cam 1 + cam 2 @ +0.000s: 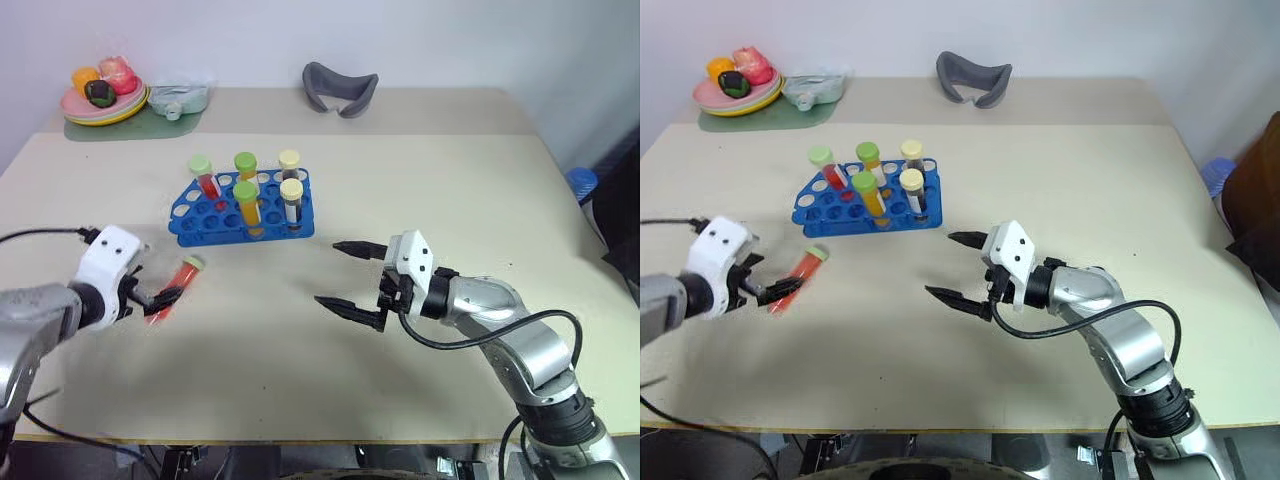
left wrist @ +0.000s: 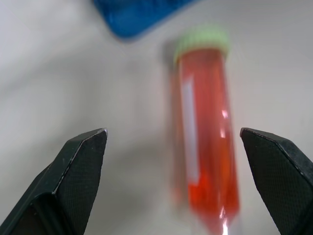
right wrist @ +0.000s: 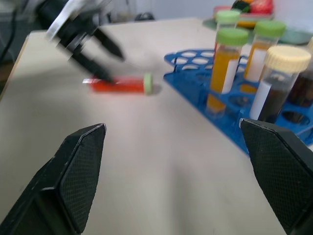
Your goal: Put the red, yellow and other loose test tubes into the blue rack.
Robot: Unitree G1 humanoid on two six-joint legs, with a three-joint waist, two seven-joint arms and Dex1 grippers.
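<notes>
A: From the head views, we see the blue rack (image 1: 243,208) in the upper-middle of the frame holding five capped tubes upright. One red tube (image 1: 178,288) with a green cap lies loose on the desk (image 1: 440,180), lower left, below the rack.

B: And our left gripper (image 1: 160,296) sits at that tube's lower end, jaws spread, gripping nothing as far as we can tell.

A: In the left wrist view the red tube lies between our wide-open jaws, apart from both.

B: The right wrist view shows our right gripper (image 1: 350,278) with jaws fully apart and empty, facing the rack.

A: So we judge five racked, one left.
</notes>
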